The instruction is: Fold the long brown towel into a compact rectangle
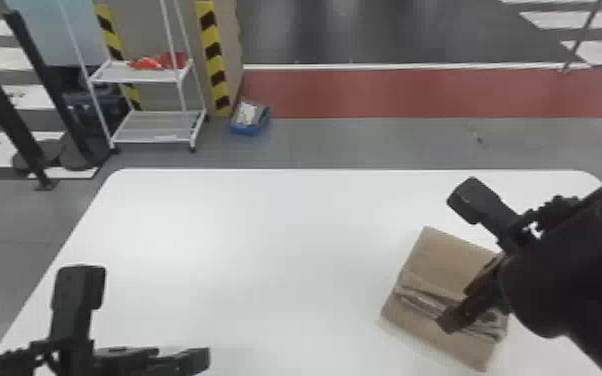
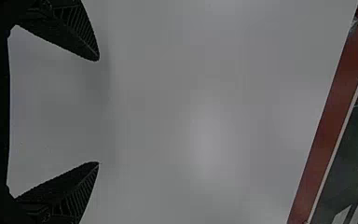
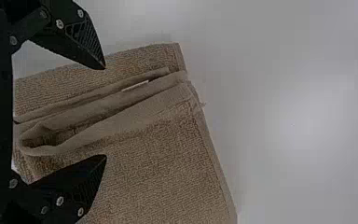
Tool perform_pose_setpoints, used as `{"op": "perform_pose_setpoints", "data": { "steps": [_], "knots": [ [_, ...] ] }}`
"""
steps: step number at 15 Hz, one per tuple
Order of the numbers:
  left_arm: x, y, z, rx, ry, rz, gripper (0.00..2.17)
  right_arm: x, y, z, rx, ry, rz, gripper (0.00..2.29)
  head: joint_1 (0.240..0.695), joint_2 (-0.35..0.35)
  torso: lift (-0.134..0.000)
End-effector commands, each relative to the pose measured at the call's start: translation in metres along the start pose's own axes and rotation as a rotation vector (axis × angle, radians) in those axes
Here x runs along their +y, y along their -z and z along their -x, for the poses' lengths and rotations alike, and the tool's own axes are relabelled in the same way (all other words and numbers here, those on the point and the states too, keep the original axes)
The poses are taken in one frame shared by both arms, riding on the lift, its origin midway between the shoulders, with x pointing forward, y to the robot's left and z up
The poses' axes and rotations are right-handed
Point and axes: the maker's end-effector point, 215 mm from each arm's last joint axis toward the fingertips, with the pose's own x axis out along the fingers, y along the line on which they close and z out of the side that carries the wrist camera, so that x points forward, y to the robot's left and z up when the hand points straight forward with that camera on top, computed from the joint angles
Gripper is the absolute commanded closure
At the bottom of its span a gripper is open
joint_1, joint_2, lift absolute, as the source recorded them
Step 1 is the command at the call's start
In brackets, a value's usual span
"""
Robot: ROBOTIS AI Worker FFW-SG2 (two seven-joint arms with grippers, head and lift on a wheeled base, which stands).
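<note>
While right pincer point(image 1: 457, 260) gapes above, towel point(image 1: 437, 257) shows thin white strip point(image 3: 135, 86).

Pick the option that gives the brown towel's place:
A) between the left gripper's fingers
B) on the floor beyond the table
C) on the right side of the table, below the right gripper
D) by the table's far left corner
C: the head view shows the brown towel lying on the right side of the white table, with the open right gripper above it.
</note>
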Motion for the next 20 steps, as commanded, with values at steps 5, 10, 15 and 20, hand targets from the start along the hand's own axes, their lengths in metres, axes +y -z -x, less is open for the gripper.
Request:
{"op": "perform_pose_setpoints", "data": {
  "steps": [5, 10, 15, 20],
  "knots": [
    [0.004, 0.002, 0.002, 0.0, -0.005, 0.007, 0.09, 0.009, -0.013, -0.009, 0.058, 0.074, 0.114, 0.28, 0.695, 0.063, -0.124],
    [0.007, 0.003, 0.003, -0.001, -0.006, 0.014, 0.09, 0.009, -0.006, -0.018, 0.099, 0.114, 0.144, 0.3, 0.695, 0.083, -0.124],
    [0.007, 0.002, 0.001, -0.007, -0.005, 0.009, 0.09, 0.002, -0.001, -0.018, 0.104, 0.129, 0.127, 0.53, 0.695, 0.076, -0.124],
    [0.008, 0.0, 0.003, -0.013, -0.006, 0.009, 0.09, 0.001, -0.007, -0.012, 0.078, 0.121, 0.118, 0.53, 0.695, 0.07, -0.124]
  ]
}}
